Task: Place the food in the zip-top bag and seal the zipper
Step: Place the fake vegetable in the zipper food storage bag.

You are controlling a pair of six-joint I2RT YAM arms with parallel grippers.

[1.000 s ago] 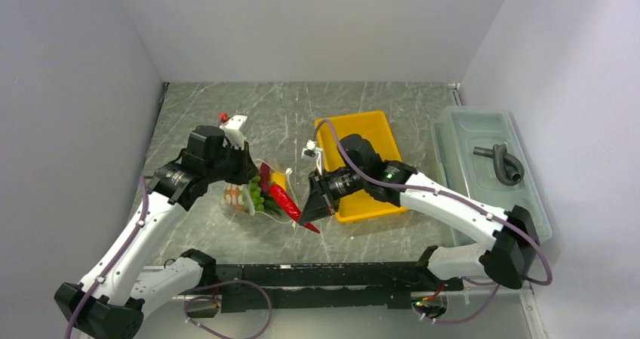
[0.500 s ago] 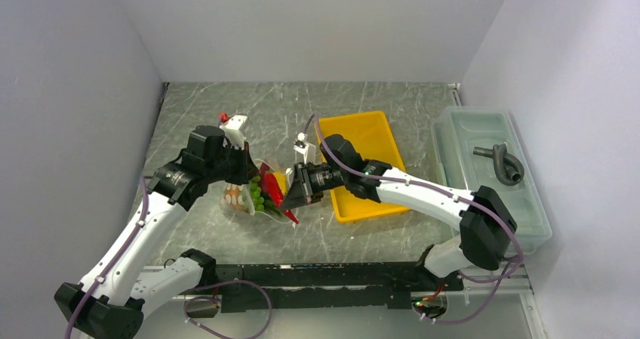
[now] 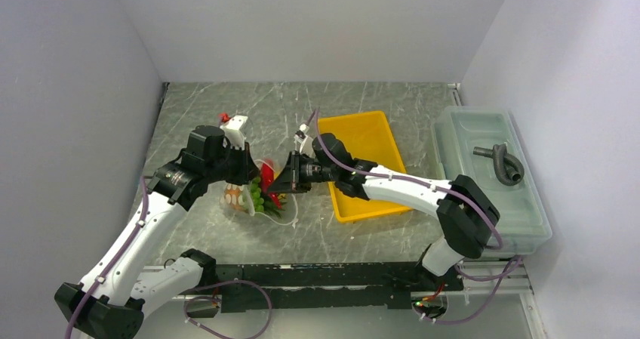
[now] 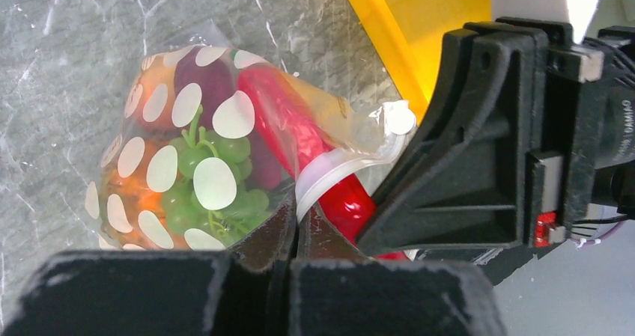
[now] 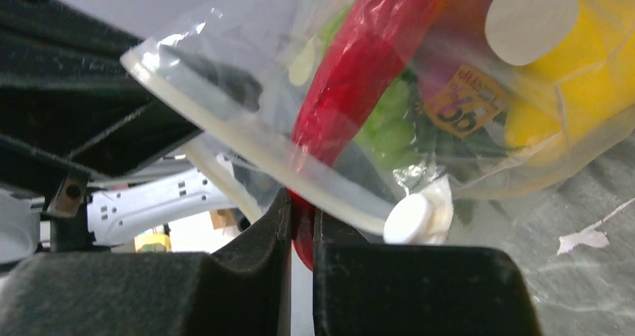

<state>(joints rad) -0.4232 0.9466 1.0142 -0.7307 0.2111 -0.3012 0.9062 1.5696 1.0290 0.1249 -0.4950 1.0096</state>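
Observation:
The zip-top bag [image 3: 243,198] with white dots hangs from my left gripper [image 3: 251,177], which is shut on its mouth edge by the zipper [image 4: 337,173]. Green grapes [image 4: 202,194], a purple piece [image 4: 206,74] and an orange piece [image 4: 123,194] lie inside the bag [image 4: 187,149]. My right gripper [image 3: 279,189] is shut on the tail of the red chilli [image 5: 352,74]. The chilli [image 4: 288,126] reaches through the open mouth into the bag. The yellow pear [image 5: 584,89] shows inside, behind the zipper [image 5: 247,145]. In their own wrist views, left gripper [image 4: 299,216] and right gripper [image 5: 301,216] both show closed jaws.
The yellow tray [image 3: 370,131] lies just right of the bag, under my right arm. A translucent lidded bin [image 3: 483,192] with a grey hose [image 3: 502,163] on it stands at the far right. A white tab [image 5: 415,218] sits at the zipper's end.
My right gripper has carried the red chilli left and slightly down, from in front of the tray into the bag's mouth. The left arm and the bag have stayed still.

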